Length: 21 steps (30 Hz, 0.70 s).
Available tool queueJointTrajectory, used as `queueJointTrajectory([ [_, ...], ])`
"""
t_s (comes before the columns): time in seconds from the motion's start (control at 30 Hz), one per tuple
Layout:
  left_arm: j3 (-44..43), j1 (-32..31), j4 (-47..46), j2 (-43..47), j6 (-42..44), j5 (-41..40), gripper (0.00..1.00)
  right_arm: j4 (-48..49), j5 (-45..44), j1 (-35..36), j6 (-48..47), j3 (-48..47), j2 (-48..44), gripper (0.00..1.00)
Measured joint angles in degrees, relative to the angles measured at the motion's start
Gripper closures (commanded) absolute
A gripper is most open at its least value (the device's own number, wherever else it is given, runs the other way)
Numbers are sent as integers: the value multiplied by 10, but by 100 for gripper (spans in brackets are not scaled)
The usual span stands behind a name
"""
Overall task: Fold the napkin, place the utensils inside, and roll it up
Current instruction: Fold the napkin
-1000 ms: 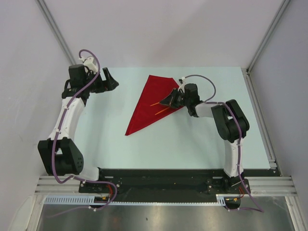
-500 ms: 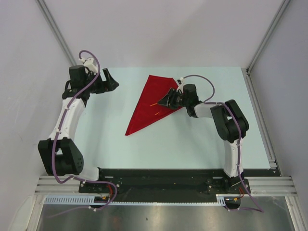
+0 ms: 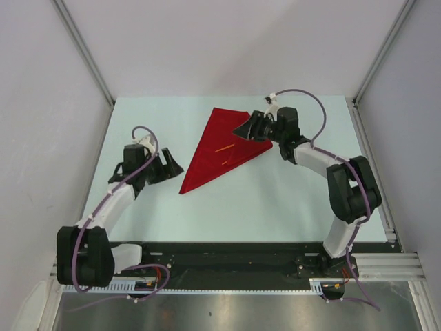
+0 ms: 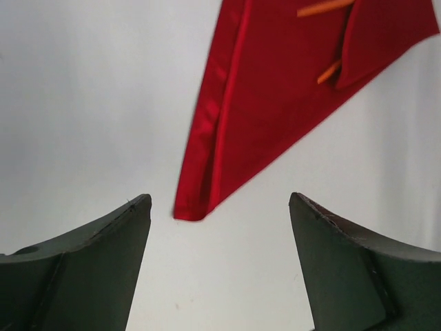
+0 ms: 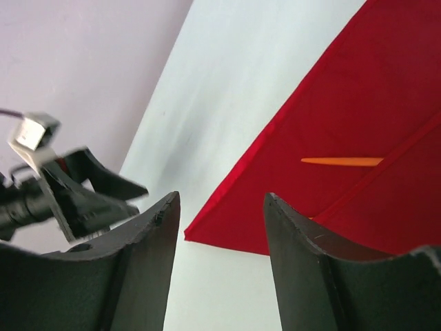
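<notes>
Top external view: a red napkin, folded into a long triangle, lies mid-way across the worktop, orange utensils showing on it. Left end effector is released and empty beside its near tip. Right end effector is released and empty over its far corner.

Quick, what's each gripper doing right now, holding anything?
Left gripper: open, holding nothing.
Right gripper: open, holding nothing.

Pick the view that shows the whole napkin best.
Top external: the napkin shows as a whole triangle, bar the corner under the right gripper. Left wrist catches its near tip and much of the cloth; right wrist only one edge and part of the cloth.
</notes>
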<state>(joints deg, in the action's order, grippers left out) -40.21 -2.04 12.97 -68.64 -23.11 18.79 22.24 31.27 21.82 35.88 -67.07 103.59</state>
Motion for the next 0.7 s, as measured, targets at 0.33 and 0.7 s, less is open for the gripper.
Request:
queueJointTrajectory([
  [0.33,78,-93,-24,11,-34,-42,17,12,10,-62,9,71,-30,43],
  [0.7,78,-109,-61,-75,-32,-73,25,38,27,-81,31,91,-46,43],
])
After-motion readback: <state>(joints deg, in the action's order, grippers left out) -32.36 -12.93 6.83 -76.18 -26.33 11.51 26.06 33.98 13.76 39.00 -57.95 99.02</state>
